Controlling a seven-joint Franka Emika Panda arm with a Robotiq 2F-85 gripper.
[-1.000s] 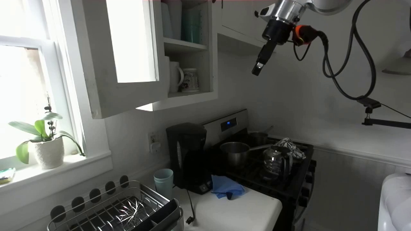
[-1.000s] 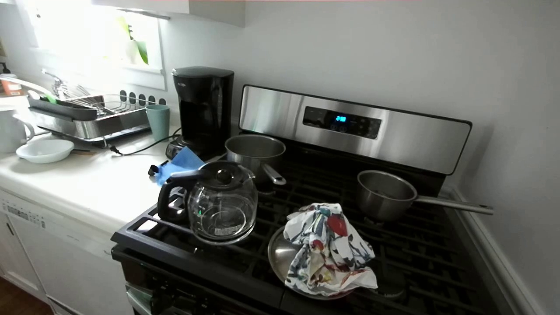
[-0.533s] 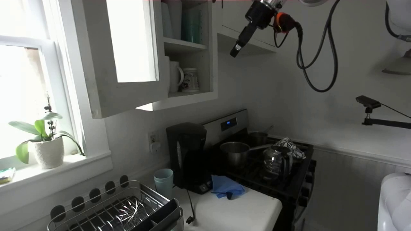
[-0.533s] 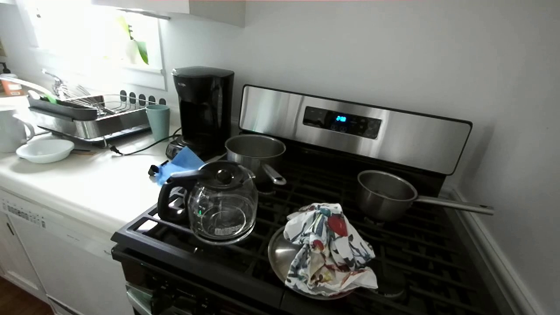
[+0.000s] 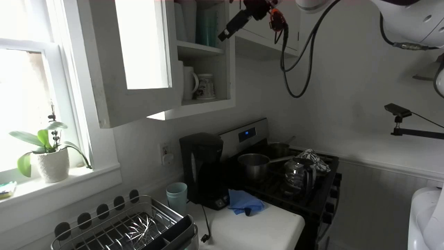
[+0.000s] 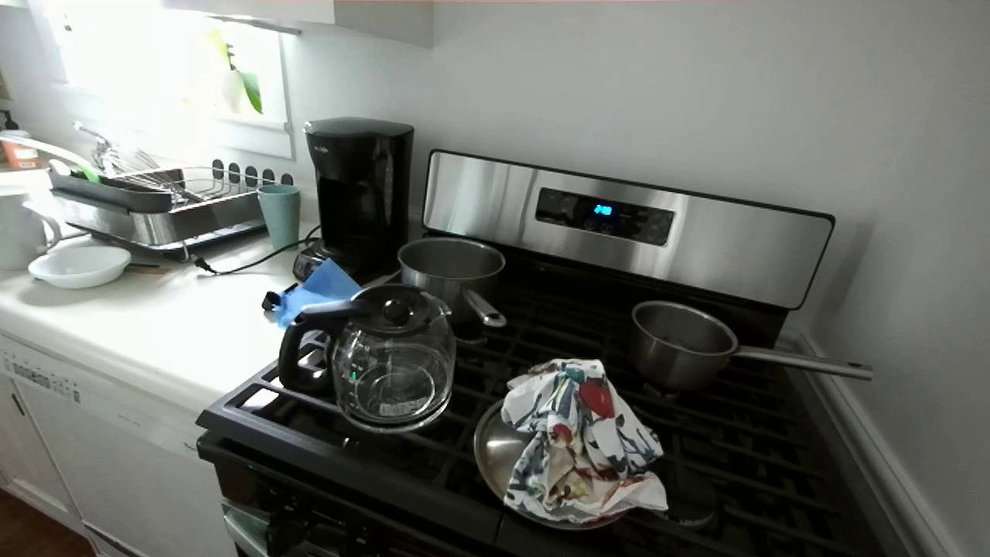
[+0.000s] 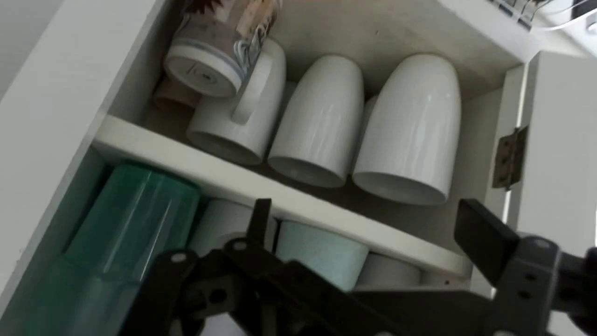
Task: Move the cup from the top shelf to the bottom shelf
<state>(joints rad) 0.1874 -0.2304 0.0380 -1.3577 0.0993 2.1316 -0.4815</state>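
The top shelf is white, one cloth flower-patterned.

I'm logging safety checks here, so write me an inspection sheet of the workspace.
Surface: top shelf holds cups; bottom shelf holds mugs.
Job's things: several cups, one a green cup; which is meant cannot be told.
Clutter: coffee maker, blue cloth and pale teal cup on the counter.
Gripper: open in the wrist view, facing the shelves; nothing seen gripped.
Cables: black robot cable hangs in a loop; a loose plug lies on the counter.
Surroundings: glass-panelled door stands open; stove display lit.
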